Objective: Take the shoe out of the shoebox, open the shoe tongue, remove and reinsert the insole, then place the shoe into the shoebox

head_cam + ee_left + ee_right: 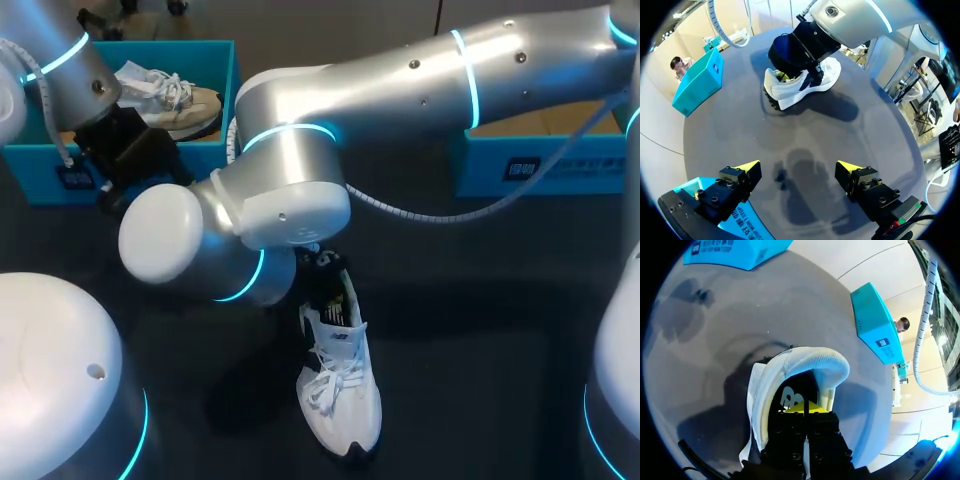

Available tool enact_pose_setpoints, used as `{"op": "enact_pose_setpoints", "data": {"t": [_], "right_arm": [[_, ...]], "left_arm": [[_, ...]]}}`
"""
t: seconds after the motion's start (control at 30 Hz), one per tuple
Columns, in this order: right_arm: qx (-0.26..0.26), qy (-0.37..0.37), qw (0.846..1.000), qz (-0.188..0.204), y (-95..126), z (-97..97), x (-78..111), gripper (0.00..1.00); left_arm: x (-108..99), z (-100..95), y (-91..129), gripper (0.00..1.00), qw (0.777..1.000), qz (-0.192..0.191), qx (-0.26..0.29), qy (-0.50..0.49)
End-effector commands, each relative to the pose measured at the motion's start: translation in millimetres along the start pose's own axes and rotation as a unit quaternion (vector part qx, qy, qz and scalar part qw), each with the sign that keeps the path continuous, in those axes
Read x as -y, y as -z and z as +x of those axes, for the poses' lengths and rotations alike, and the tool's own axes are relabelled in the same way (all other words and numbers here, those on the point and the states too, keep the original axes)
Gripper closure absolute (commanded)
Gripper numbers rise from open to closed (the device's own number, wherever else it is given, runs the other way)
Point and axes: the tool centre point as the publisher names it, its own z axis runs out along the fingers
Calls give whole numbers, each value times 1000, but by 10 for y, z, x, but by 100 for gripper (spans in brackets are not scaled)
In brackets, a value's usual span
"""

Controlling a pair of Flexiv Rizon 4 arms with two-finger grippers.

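The sneaker (340, 395) is made of white mesh cloth, with woven laces and a smooth dark lining. The tabletop (480, 360) is finished in matt dark grey. The left shoebox (40, 170) is of matt teal cardboard. The right arm (400, 75) is cased in satin silver metal, its joint cap (165, 240) in smooth white plastic. The left tool (797, 168) is matt black and yellow-tipped.

From above, the right arm (290, 190) hides the heel of the shoe (340, 395) and the right hand (805, 409).
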Motion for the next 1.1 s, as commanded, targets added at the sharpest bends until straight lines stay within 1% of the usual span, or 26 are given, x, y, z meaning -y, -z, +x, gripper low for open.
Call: {"op": "enact_pose_setpoints", "data": {"t": [0.03, 0.4, 0.43, 0.47, 0.93, 0.97, 1.1], "right_arm": [[1, -218, 976, -4, -1, 17, 57, 100], [1, -218, 976, -4, -1, 17, 57, 100], [-32, -211, 977, 13, -200, 121, -30, 100], [-32, -210, 977, 13, -194, 120, -30, 100], [-31, -209, 977, 13, -157, 104, -25, 100], [-19, -210, 977, 6, -14, 34, 0, 100], [-15, -210, 978, -2, 83, 10, 7, 100]], "left_arm": [[0, 6, 8, 0, 1000, -1, 0, 0], [0, 6, 8, 0, 1000, -1, 0, 0], [-257, -21, 220, 0, 1000, 12, -20, -11], [-371, -36, 307, 0, 1000, 12, -20, -11], [-384, -46, 292, 0, 1000, 14, -19, -4], [-384, -46, 292, 0, 1000, 14, -19, -4], [-384, -46, 292, 0, 1000, 14, -19, -4]]}}
